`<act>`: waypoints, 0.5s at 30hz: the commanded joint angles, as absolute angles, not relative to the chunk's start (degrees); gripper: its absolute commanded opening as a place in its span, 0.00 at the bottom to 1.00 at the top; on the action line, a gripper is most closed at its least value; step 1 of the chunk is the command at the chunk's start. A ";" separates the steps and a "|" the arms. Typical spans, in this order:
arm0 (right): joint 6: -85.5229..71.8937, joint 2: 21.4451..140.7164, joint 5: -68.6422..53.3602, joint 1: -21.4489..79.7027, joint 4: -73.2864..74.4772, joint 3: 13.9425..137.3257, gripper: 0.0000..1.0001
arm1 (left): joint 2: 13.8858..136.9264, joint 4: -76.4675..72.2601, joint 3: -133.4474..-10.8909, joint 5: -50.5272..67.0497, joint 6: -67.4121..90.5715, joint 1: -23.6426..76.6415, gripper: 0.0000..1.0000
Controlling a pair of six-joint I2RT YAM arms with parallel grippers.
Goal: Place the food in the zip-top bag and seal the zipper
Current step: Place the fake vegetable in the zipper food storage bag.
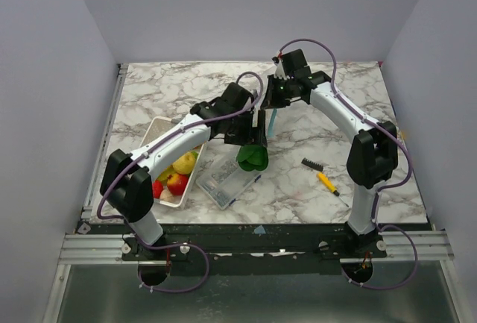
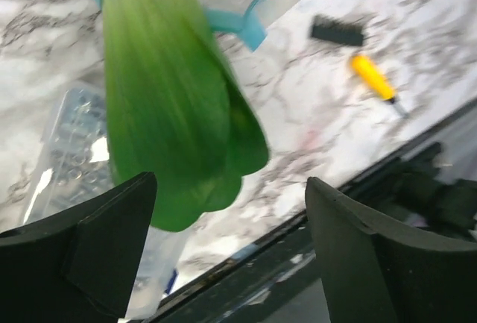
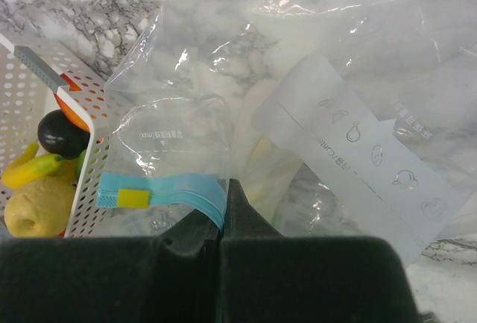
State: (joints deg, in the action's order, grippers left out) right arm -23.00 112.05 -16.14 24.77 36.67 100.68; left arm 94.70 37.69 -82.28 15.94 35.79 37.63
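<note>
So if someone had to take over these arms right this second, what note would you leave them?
Left gripper: open, holding nothing. The green end of the leek lies just beyond its fingers.
Right gripper: shut on the zipper, holding the zip-top bag by its mouth.
Done: the leek seems partly inside the bag's mouth, with its leaves sticking out.
In the white tray: red apple, yellow fruit, banana and other pieces.
Left to do: get the leek fully in, load the rest, seal the zipper.
</note>
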 commanded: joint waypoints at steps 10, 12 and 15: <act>-24.02 111.01 -19.79 25.04 36.48 100.63 0.01 | 100.98 36.05 -80.38 -2.29 30.19 43.24 0.85; -24.20 110.83 -19.65 25.04 36.44 100.57 0.00 | 102.26 35.31 -80.81 -2.89 30.62 43.13 0.81; -24.12 110.40 -19.87 25.03 36.47 100.37 0.00 | 102.84 33.09 -79.93 -1.79 31.68 42.30 0.61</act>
